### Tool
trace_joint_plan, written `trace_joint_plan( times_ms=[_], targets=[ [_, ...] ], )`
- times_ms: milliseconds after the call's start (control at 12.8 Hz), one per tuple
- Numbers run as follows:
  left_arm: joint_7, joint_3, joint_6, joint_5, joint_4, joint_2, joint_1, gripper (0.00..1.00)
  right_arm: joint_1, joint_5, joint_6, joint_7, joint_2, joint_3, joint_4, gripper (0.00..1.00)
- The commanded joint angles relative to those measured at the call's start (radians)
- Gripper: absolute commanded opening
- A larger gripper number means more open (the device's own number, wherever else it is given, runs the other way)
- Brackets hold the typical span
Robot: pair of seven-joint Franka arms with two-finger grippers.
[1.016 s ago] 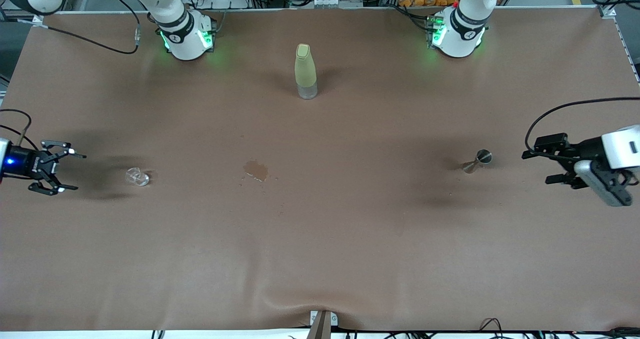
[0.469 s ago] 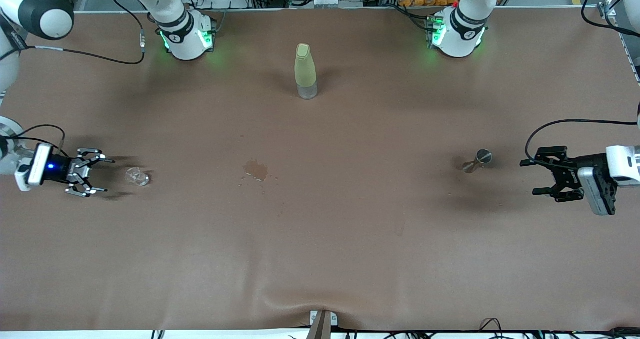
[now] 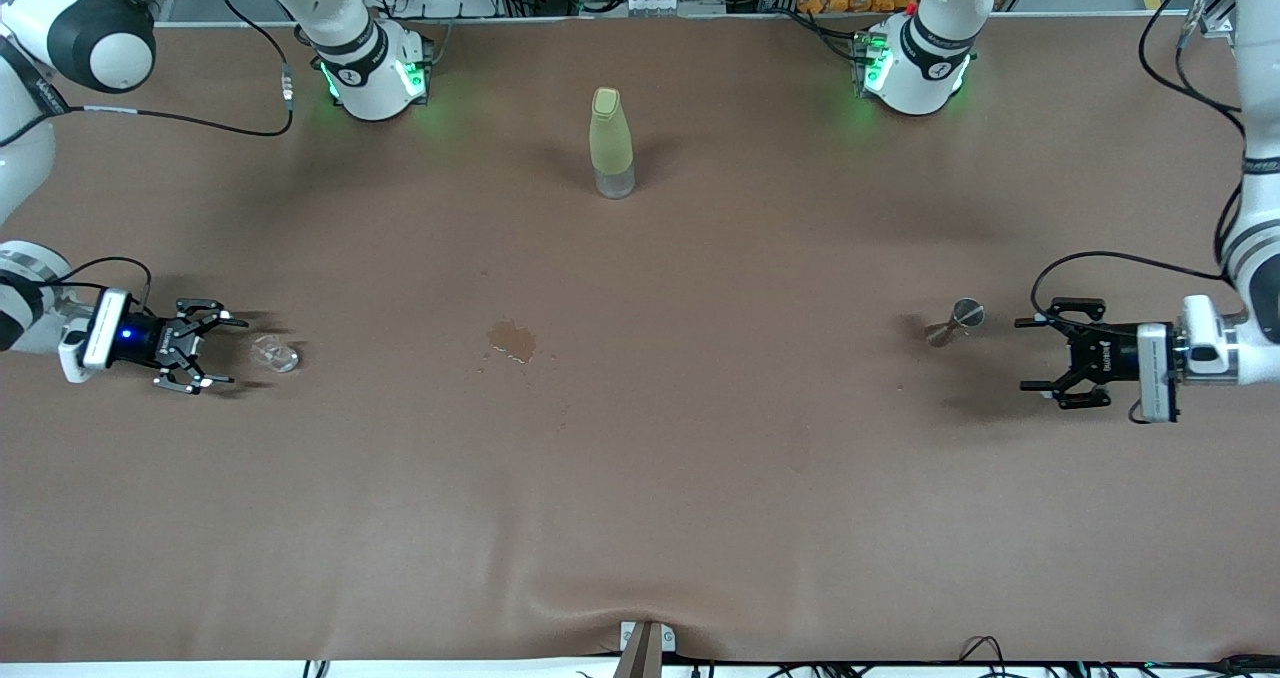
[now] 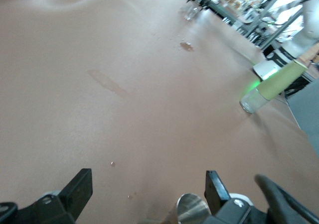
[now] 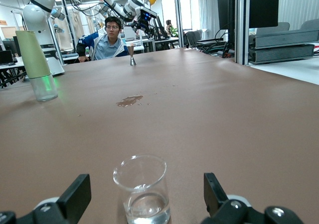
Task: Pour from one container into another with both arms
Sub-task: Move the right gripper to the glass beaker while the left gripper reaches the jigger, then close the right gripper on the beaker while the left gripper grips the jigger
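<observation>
Brown table (image 3: 640,478), both arms over it, at its two ends.

Right gripper (image 3: 215,356) is sitting low at the right arm's end of the table, pointing at a small clear glass (image 3: 274,354) that is standing upright just beside its fingertips, not touching. Jaws are standing wide, gripping nothing. In the right wrist view the glass (image 5: 142,188) is sitting between the two spread fingers (image 5: 76,196), a little ahead of them; it is holding what looks like a bit of clear liquid at the bottom, though that is hard to confirm.

Left gripper (image 3: 1035,354) is hovering well above the table at the left arm's end, jaws spread wide and empty, aimed toward a small metal measuring cup (image 3: 955,322) standing near it, apart from the fingers.

A yellow-green bottle (image 3: 611,142) is standing upright midway between the two arm bases. A small brown wet stain (image 3: 512,340) is lying on the table nearer to the front camera than the bottle.
</observation>
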Motion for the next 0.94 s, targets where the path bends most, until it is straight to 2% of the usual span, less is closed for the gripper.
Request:
trace_joint_plan(
  times_ms=[0, 156, 469, 859],
  targets=[
    [0.184, -0.009, -0.049, -0.049, 0.006, 0.058, 0.028, 1.0, -0.002, 0.019, -0.019, -0.021, 0.044, 0.005, 0.029, 1.0],
    [0.293, -0.009, -0.07, -0.052, 0.006, 0.101, 0.041, 1.0, -0.009, 0.022, -0.018, -0.052, 0.076, 0.046, 0.031, 1.0],
    [0.498, -0.009, -0.109, -0.081, 0.008, 0.182, 0.081, 1.0, -0.002, 0.028, -0.018, -0.066, 0.087, 0.049, 0.031, 1.0],
    [0.628, -0.009, -0.156, -0.086, 0.005, 0.245, 0.111, 1.0, -0.006, 0.045, -0.018, -0.07, 0.095, 0.049, 0.029, 1.0]
  ],
)
